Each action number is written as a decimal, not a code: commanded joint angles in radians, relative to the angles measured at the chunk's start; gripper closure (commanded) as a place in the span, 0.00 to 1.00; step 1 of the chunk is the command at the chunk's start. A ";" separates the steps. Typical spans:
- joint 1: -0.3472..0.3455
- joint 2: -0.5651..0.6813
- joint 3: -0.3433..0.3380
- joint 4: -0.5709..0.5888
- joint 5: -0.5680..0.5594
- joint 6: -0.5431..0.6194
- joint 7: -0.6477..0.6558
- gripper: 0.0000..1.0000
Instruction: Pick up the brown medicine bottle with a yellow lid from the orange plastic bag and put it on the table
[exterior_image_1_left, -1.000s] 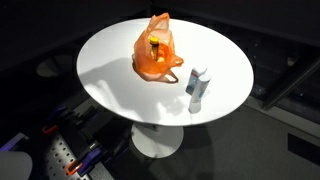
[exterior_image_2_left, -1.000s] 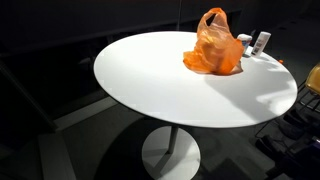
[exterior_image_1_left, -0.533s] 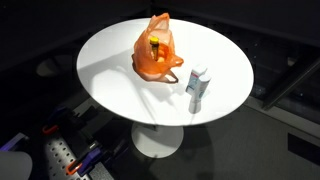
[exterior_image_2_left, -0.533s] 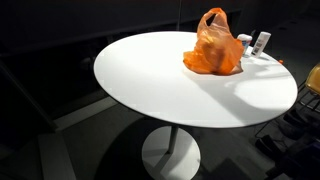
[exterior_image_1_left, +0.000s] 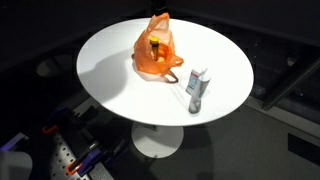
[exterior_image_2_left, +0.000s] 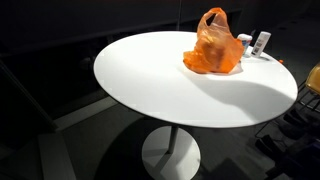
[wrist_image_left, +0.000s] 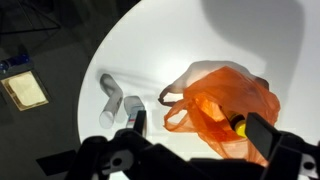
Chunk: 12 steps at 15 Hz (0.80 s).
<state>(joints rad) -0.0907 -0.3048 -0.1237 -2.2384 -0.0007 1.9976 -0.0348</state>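
An orange plastic bag (exterior_image_1_left: 155, 52) stands on the round white table (exterior_image_1_left: 110, 60); it also shows in an exterior view (exterior_image_2_left: 213, 47). Through the bag's open top I see a brown bottle with a yellow lid (exterior_image_1_left: 155, 43). In the wrist view the bag (wrist_image_left: 215, 95) lies below me, with the yellow lid (wrist_image_left: 240, 124) showing in its mouth. My gripper (wrist_image_left: 198, 128) is open and empty above the bag, one dark finger on each side. The arm barely shows at the top edge of one exterior view.
A white and grey tube-like item (exterior_image_1_left: 197, 88) stands near the table's edge beside the bag, also in the wrist view (wrist_image_left: 128, 106). Small white items (exterior_image_2_left: 259, 42) sit behind the bag. The floor around the table is dark.
The bag and the white items have not moved. The shadow on the table near the bag has shifted slightly.
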 joint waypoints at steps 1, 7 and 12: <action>0.016 0.117 -0.015 0.109 0.072 -0.038 -0.090 0.00; 0.001 0.152 0.000 0.111 0.059 -0.003 -0.092 0.00; 0.001 0.154 0.001 0.109 0.059 -0.004 -0.092 0.00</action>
<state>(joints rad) -0.0857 -0.1510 -0.1261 -2.1320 0.0574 1.9966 -0.1259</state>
